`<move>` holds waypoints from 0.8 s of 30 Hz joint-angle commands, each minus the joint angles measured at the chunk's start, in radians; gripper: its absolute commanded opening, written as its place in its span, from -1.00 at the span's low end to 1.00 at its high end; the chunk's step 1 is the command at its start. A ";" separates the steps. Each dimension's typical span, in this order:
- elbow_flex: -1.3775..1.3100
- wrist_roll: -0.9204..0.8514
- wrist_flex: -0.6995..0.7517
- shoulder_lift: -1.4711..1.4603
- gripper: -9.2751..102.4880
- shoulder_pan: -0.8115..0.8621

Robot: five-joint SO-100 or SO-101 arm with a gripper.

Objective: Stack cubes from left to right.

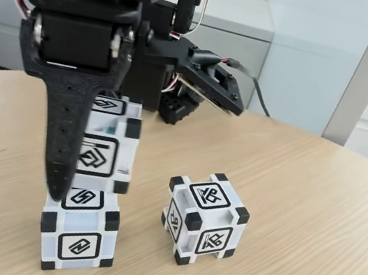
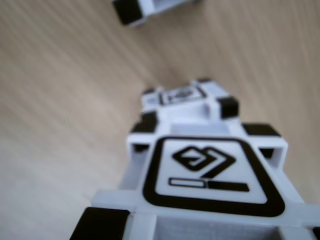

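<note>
in the fixed view you see three cubes on the table [image 1: 311, 222]. the bottom cube [image 1: 78, 231] sits at about 7 o'clock in the frame. the top cube [image 1: 107, 144] is just above it, toward 12 o'clock and shifted a little to 1 o'clock; whether it rests on the bottom cube or hangs just clear of it, you cannot tell. the third cube [image 1: 204, 218] stands alone on the wood at 3 o'clock from the bottom cube, apart from it and turned corner-on to the camera.

the wrist view gives you what that one cannot: the top cube [image 2: 210, 175] close up from above, with a diamond glyph over a bar. the bottom cube [image 2: 187, 100] peeks out past its far edge at 12 o'clock, blurred. a black corner of the third cube [image 2: 145, 7] shows at the top edge, about 11 o'clock.

the fixed view alone shows the gripper [image 1: 81, 184]. one black finger [image 1: 63, 138] runs down the near face of the top cube, at its 9 o'clock side, and its tip reaches the top edge of the bottom cube. the other finger is hidden behind the cube. so the jaws look about a cube's width apart, but you cannot tell whether they press on the top cube or stand loose around it.
</note>
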 commanded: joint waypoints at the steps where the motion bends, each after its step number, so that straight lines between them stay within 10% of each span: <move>1: -0.067 -0.012 -0.014 0.003 -0.84 0.031; 24: -0.126 -0.005 -0.012 -0.067 -0.84 0.049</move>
